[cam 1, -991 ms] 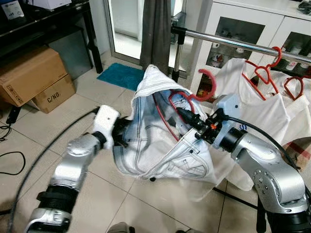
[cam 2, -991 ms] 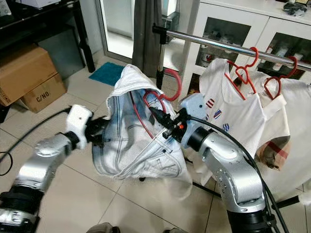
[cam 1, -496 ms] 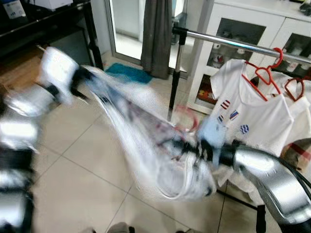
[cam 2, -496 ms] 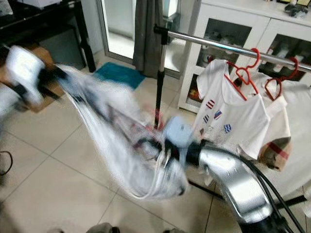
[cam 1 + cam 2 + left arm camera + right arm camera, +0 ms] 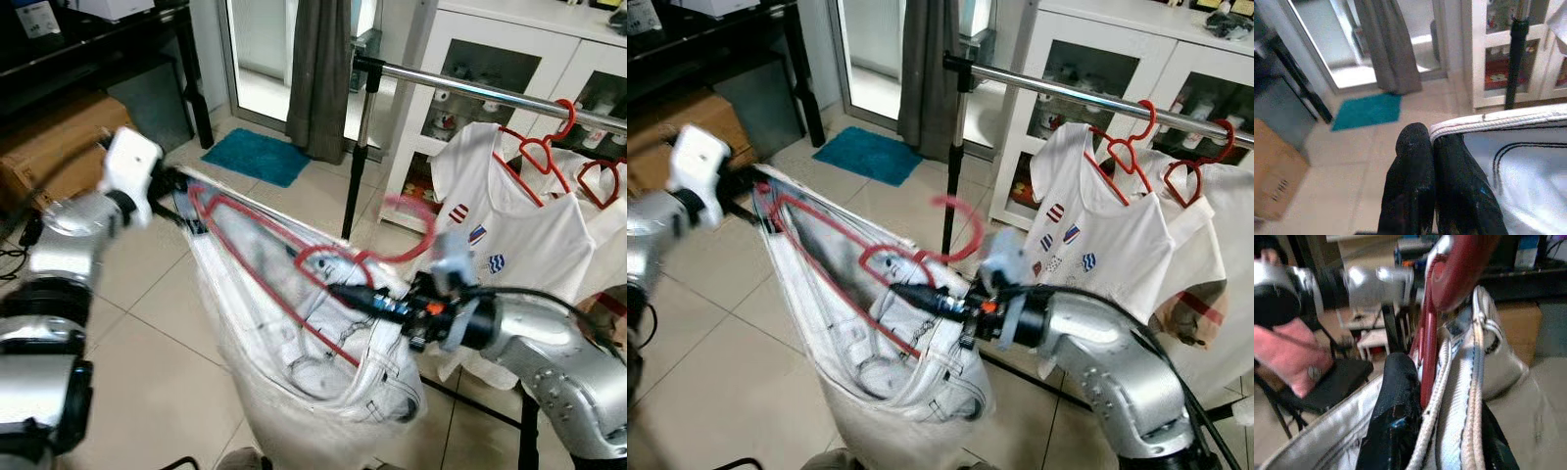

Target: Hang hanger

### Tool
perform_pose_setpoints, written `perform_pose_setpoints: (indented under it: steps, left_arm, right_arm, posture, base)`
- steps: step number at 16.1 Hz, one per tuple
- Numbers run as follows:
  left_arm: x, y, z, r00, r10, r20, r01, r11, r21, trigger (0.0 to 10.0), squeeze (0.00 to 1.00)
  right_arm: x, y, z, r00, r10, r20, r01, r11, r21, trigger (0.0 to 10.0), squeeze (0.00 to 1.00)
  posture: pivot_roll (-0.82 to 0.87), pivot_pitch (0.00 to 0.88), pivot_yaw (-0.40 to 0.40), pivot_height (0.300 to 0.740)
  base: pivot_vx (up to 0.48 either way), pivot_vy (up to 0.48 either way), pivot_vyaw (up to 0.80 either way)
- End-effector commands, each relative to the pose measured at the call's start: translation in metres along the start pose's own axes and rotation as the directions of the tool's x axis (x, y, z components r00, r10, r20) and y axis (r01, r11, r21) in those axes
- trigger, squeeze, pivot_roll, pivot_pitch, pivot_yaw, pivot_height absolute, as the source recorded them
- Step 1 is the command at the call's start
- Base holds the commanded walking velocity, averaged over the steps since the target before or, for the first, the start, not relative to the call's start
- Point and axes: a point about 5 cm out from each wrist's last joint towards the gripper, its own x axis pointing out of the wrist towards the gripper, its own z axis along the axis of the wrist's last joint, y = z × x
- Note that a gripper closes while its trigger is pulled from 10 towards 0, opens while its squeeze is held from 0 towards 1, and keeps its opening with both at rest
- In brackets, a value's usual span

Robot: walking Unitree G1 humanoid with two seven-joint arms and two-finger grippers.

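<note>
Behind, at upper right, the chrome rail (image 5: pixel 490 90) waits while the left gripper (image 5: pixel 181 191) pinches the jeans' waistband (image 5: pixel 1488 120) and the right gripper (image 5: pixel 338 291) clamps hanger (image 5: pixel 294 269) and cloth; the taut denim (image 5: pixel 872 372) may slide off.

We are in a home: tiled floor (image 5: pixel 147 343), clothes rail (image 5: pixel 490 90) of shirts (image 5: pixel 509 235), glass-fronted white cabinet (image 5: pixel 480 39), curtain (image 5: pixel 318 69).

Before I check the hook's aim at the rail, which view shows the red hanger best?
The left eye view: the hanger runs whole inside the jeans, from the left gripper to the right gripper, hook below the rail. The right eye view shows the same. The right wrist view shows a blurred close stretch; the left wrist view shows fabric pinched.
</note>
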Motion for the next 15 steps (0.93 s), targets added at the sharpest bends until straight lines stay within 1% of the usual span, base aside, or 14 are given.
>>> perform_pose_setpoints:
  steps: [1,2,3,4,5,6,7,8,10,11,12,13,14,15]
  left_arm:
    - [-0.013,0.019,-0.017,0.992,0.111,-0.059,-0.116,0.990,-0.076,0.0,0.00]
    - [-0.009,0.006,-0.025,0.996,0.056,-0.065,-0.063,0.992,-0.110,0.0,0.00]
    - [-0.002,-0.015,-0.038,0.997,-0.021,-0.080,0.009,0.990,-0.143,0.0,0.00]
    - [0.003,-0.036,-0.047,0.993,-0.091,-0.073,0.078,0.983,-0.167,0.0,0.00]
    - [0.004,-0.042,-0.048,0.991,-0.111,-0.068,0.098,0.980,-0.173,0.0,0.00]
    - [0.010,-0.076,-0.048,0.969,-0.245,-0.014,0.241,0.960,-0.145,0.0,0.00]
    - [0.011,-0.092,-0.045,0.953,-0.302,0.019,0.303,0.950,-0.078,0.0,0.00]
    - [0.009,-0.100,-0.045,0.945,-0.325,0.029,0.326,0.945,-0.032,0.0,0.00]
    - [0.005,-0.103,-0.047,0.944,-0.329,0.031,0.329,0.944,0.000,0.0,0.00]
    - [0.002,-0.103,-0.047,0.949,-0.315,0.028,0.314,0.949,0.037,4.3,0.00]
    - [-0.006,-0.101,-0.049,0.941,-0.338,0.030,0.336,0.940,0.056,10.0,1.00]
    - [-0.017,-0.094,-0.049,0.927,-0.375,0.029,0.372,0.926,0.069,10.0,1.00]
    - [-0.028,-0.085,-0.047,0.914,-0.405,0.033,0.402,0.912,0.082,10.0,1.00]
    - [-0.036,-0.076,-0.044,0.909,-0.415,0.037,0.410,0.908,0.090,10.0,1.00]
  right_arm:
    - [-0.009,-0.001,0.022,0.995,0.000,0.104,0.005,0.999,-0.047,0.0,0.00]
    - [-0.007,-0.001,0.025,0.991,-0.002,0.135,0.006,0.999,-0.032,0.0,0.00]
    - [-0.004,-0.001,0.030,0.984,-0.017,0.177,0.020,1.000,-0.017,0.0,0.00]
    - [0.000,-0.008,0.031,0.979,-0.097,0.178,0.100,0.995,-0.006,0.0,0.00]
    - [0.002,-0.011,0.031,0.977,-0.131,0.168,0.135,0.991,-0.007,0.0,0.00]
    - [0.008,-0.036,0.025,0.931,-0.357,0.072,0.363,0.925,-0.109,0.0,0.00]
    - [0.010,-0.046,0.025,0.897,-0.439,0.058,0.442,0.879,-0.177,0.0,0.00]
    - [0.012,-0.053,0.029,0.869,-0.489,0.076,0.494,0.849,-0.187,0.0,0.00]
    - [0.014,-0.057,0.032,0.852,-0.519,0.074,0.522,0.828,-0.203,0.0,0.00]
    - [0.014,-0.059,0.030,0.846,-0.533,0.039,0.524,0.813,-0.253,0.0,0.00]
    - [0.016,-0.061,0.024,0.843,-0.538,-0.017,0.508,0.806,-0.304,0.0,0.00]
    - [0.016,-0.062,0.017,0.838,-0.543,-0.051,0.500,0.803,-0.324,0.0,0.00]
    - [0.015,-0.065,0.013,0.829,-0.555,-0.073,0.500,0.793,-0.348,0.0,0.00]
    - [0.014,-0.068,0.012,0.822,-0.564,-0.085,0.500,0.784,-0.369,0.0,0.00]
  posture:
    - [-0.03,0.000,-0.009,0.740]
    - [-0.03,0.000,-0.008,0.740]
    - [-0.03,0.000,-0.007,0.740]
    - [-0.03,0.000,-0.006,0.740]
    - [-0.03,0.000,-0.006,0.740]
    - [-0.03,0.000,-0.006,0.740]
    - [-0.03,0.000,-0.009,0.740]
    - [-0.02,0.000,-0.011,0.740]
    - [-0.02,0.000,-0.014,0.740]
    - [-0.02,0.000,-0.016,0.740]
    - [-0.02,0.000,-0.019,0.740]
    - [-0.01,0.000,-0.023,0.740]
    - [-0.01,0.000,-0.026,0.740]
    - [0.00,0.000,-0.027,0.740]
  base:
    - [0.000,0.000,0.00]
    - [0.000,0.000,0.00]
    - [0.000,0.000,0.00]
    - [0.000,0.000,0.00]
    - [0.000,0.000,0.00]
    - [0.000,0.000,0.00]
    - [0.000,0.000,0.00]
    - [0.000,0.000,0.00]
    - [0.000,0.000,0.00]
    - [0.000,0.000,0.00]
    - [0.000,0.000,0.00]
    - [0.000,0.000,0.00]
    - [0.000,0.000,0.00]
    - [0.000,0.000,0.00]
